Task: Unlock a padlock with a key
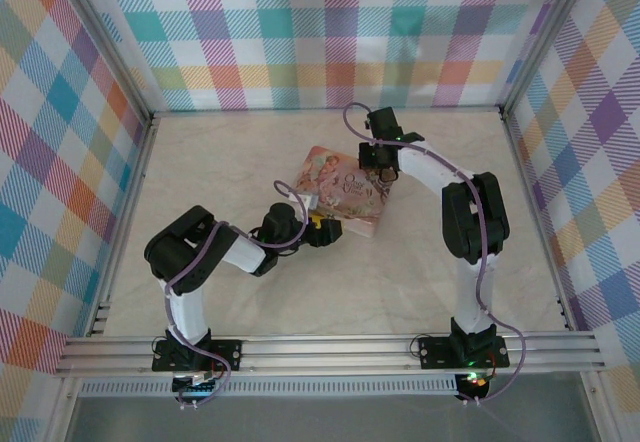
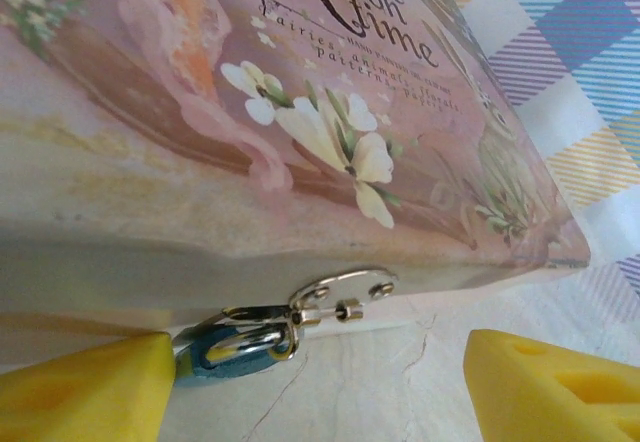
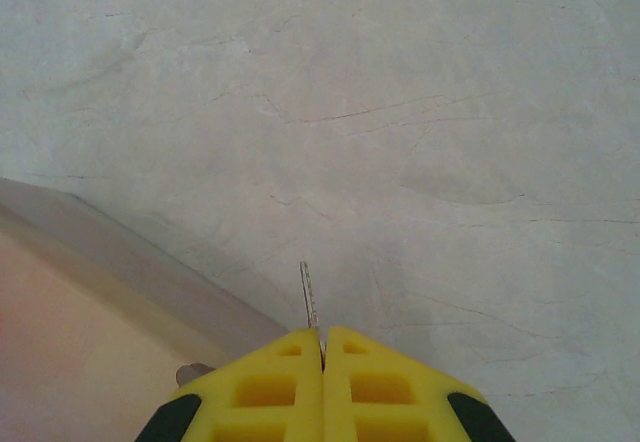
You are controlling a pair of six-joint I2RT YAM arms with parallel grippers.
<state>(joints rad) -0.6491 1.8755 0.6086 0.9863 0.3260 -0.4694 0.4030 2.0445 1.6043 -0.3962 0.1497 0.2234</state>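
Note:
The pink floral tin point(image 1: 345, 190) lies mid-table, and the padlock point(image 2: 225, 350), blue with a silvery shackle, hangs from its metal hasp point(image 2: 345, 287) at the tin's front edge. My left gripper point(image 2: 320, 394) is open and low at that edge. The padlock sits just inside its left finger point(image 2: 90, 392), which hides part of the blue body. The right finger point(image 2: 555, 387) stands well clear. My right gripper point(image 3: 322, 340) is shut on the key point(image 3: 310, 302), whose thin toothed blade pokes forward over the table. In the top view, the right gripper point(image 1: 380, 167) is at the tin's far right side.
The tin's side wall point(image 3: 60, 342) runs along the lower left of the right wrist view. Checked walls point(image 1: 330, 32) enclose the marble table point(image 1: 220, 152) on three sides. An aluminium rail point(image 1: 330, 350) crosses the near edge by the arm bases.

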